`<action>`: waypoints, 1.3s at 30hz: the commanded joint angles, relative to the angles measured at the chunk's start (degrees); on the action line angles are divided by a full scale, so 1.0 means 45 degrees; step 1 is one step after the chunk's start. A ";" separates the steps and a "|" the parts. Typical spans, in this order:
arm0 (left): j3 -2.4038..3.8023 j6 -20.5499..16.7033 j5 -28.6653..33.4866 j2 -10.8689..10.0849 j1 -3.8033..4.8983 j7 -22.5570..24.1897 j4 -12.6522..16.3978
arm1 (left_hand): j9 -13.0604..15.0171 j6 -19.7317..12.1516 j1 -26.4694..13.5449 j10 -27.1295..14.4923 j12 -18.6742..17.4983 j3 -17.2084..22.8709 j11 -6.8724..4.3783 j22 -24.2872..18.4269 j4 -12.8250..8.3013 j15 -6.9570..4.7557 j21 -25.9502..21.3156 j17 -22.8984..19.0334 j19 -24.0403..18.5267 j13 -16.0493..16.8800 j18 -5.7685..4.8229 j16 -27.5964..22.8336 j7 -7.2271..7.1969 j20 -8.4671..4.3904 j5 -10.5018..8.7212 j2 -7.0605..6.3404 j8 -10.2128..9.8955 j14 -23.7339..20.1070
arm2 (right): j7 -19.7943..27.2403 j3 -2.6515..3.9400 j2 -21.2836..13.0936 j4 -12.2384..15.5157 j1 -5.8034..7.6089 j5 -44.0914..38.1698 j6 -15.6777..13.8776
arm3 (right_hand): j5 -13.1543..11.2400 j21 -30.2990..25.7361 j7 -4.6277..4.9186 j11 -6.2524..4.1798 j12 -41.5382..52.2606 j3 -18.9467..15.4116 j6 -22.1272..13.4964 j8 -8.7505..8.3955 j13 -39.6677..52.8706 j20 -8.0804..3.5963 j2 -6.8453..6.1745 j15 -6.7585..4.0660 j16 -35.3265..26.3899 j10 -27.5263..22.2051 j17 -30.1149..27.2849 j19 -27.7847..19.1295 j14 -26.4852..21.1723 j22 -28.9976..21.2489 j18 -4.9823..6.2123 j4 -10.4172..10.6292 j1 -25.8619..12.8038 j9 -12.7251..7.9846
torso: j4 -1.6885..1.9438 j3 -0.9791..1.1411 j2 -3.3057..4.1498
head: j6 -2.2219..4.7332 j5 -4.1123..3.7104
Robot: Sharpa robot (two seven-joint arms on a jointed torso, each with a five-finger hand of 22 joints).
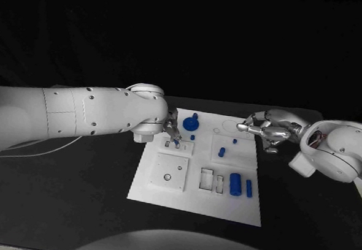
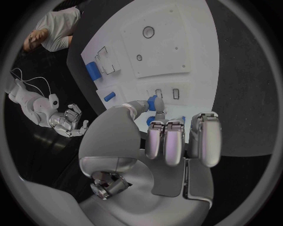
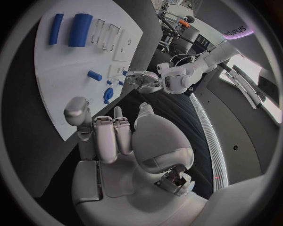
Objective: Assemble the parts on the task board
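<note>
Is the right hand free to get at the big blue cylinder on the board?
Probably yes. The right hand hovers at the board's far right corner holding nothing, and the cylinder lies uncovered near the right edge, away from the left hand.

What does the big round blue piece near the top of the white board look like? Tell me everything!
The big round blue piece is a flat disc with a small stub poking out toward the board's far edge. It looks like smooth, solid blue plastic. It sits on the task board near the far edge. The left robot hand is right beside it, fingers down on the board close by; whether they touch it I cannot tell. The right robot hand is well apart from it.
</note>
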 commanded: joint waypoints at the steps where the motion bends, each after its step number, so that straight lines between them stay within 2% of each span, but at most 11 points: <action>1: -0.0026 0.0640 -0.0281 0.0072 0.0013 -0.0408 -0.0030 | 0.0019 0.0164 0.0013 0.1351 0.0030 0.0437 -0.0115 0.1821 -0.0379 -0.0123 0.0030 0.3353 0.0132 0.3349 0.0056 0.0031 -0.0288 -0.0102 -0.0010 -0.0087 0.0006 0.1339 | -0.0011 -0.0003 0.0022 -0.0012 -0.0024 -0.0009 0.0226 | -0.0068 -0.0047 0.0017 -0.0071 -0.0053 0.0040 0.0051 -0.0053 -0.0516 0.0007 0.0035 -0.0018 -0.0072 -0.0036 0.1413 -0.0111 -0.0083 0.1345 0.0127 -0.0001 0.0071 -0.0003 | -0.0004 -0.0014 0.0007 | 0.0000 0.0036; 7: -0.0087 0.0358 -0.0590 0.0192 -0.0052 -0.0255 -0.0116 | 0.0019 0.0154 -0.0027 0.1351 0.0030 0.0459 -0.0109 0.1816 -0.0360 -0.0125 0.0024 0.3353 0.0127 0.3349 0.0058 0.0031 -0.0272 -0.0105 -0.0039 -0.0075 -0.0008 0.1339 | 0.0005 -0.0003 0.0038 -0.0025 -0.0045 -0.0017 0.0233 | -0.0066 -0.0059 0.0017 -0.0071 -0.0056 0.0044 0.0047 -0.0058 -0.0520 0.0008 0.0039 -0.0017 -0.0079 -0.0040 0.1406 -0.0118 -0.0089 0.1342 0.0128 -0.0005 0.0076 -0.0004 | -0.0003 -0.0011 0.0012 | 0.0000 0.0062; 20: -0.0106 -0.0756 -0.0911 0.0286 -0.0196 0.0331 -0.0181 | 0.0003 0.0029 -0.0138 0.1351 0.0030 0.0498 -0.0079 0.1768 -0.0325 -0.0109 -0.0021 0.3353 0.0085 0.3349 0.0072 0.0031 -0.0231 -0.0102 -0.0201 -0.0055 -0.0116 0.1339 | 0.0037 -0.0003 0.0035 -0.0030 -0.0063 -0.0025 0.0215 | -0.0058 -0.0137 0.0016 -0.0070 -0.0084 0.0056 0.0016 -0.0086 -0.0559 0.0012 0.0042 -0.0015 -0.0118 -0.0081 0.1366 -0.0162 -0.0120 0.1323 0.0141 -0.0022 0.0104 -0.0012 | -0.0014 0.0005 0.0004 | 0.0000 0.0058; 39: -0.0107 -0.0622 -0.0906 0.0393 -0.0348 0.0416 -0.0327 | -0.0007 -0.0013 -0.0157 0.1351 0.0030 0.0514 -0.0068 0.1751 -0.0321 -0.0100 -0.0038 0.3353 0.0070 0.3349 0.0077 0.0031 -0.0216 -0.0098 -0.0245 -0.0032 -0.0158 0.1339 | 0.0078 -0.0003 0.0060 -0.0046 -0.0068 -0.0010 0.0194 | -0.0050 -0.0239 0.0015 -0.0069 -0.0115 0.0067 -0.0027 -0.0118 -0.0603 0.0015 0.0040 -0.0012 -0.0152 -0.0128 0.1332 -0.0221 -0.0148 0.1298 0.0158 -0.0033 0.0134 -0.0020 | -0.0021 0.0001 -0.0004 | 0.0000 0.0005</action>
